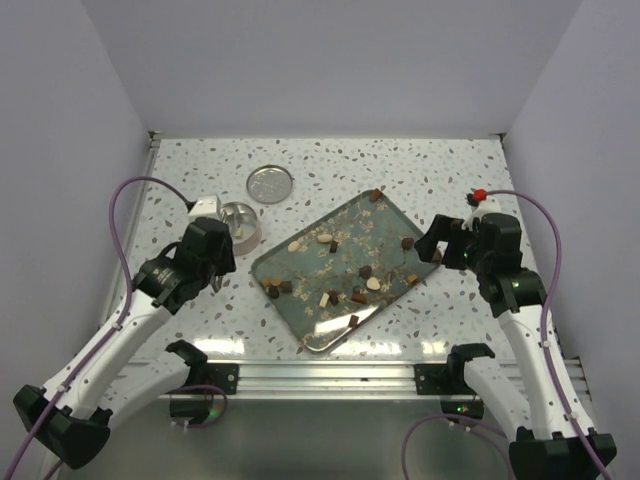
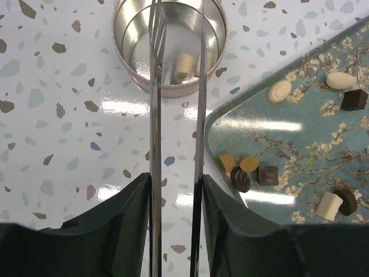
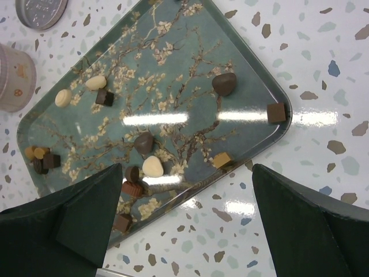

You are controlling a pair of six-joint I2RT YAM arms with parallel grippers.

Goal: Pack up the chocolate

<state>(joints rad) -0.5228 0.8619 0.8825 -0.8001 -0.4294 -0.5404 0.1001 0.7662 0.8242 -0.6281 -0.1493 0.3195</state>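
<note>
**Left gripper** (image 2: 176, 187): fingers closed against the outer sides of the thin metal tweezers (image 2: 154, 115). The tweezers' two arms stand slightly apart. Straight ahead of this gripper, the arms reach over the open mouth of the round silver tin (image 2: 173, 90). Their tips run out of the wrist view. A cream chocolate piece (image 2: 183, 65) lies on the tin floor, between the arms.

To this gripper's right lies the teal blossom-patterned metal tray (image 2: 300, 124).

**Right gripper** (image 3: 187, 173): fingers spread wide and empty, hanging over the tray's corner.

**Chocolate pieces** (image 3: 223, 83): dark, tan and cream, scattered on the tray below and ahead of the right gripper.

**Round silver lid** (image 3: 39, 10): far ahead-left of the right gripper, flat on the speckled white table (image 1: 420, 170).
</note>
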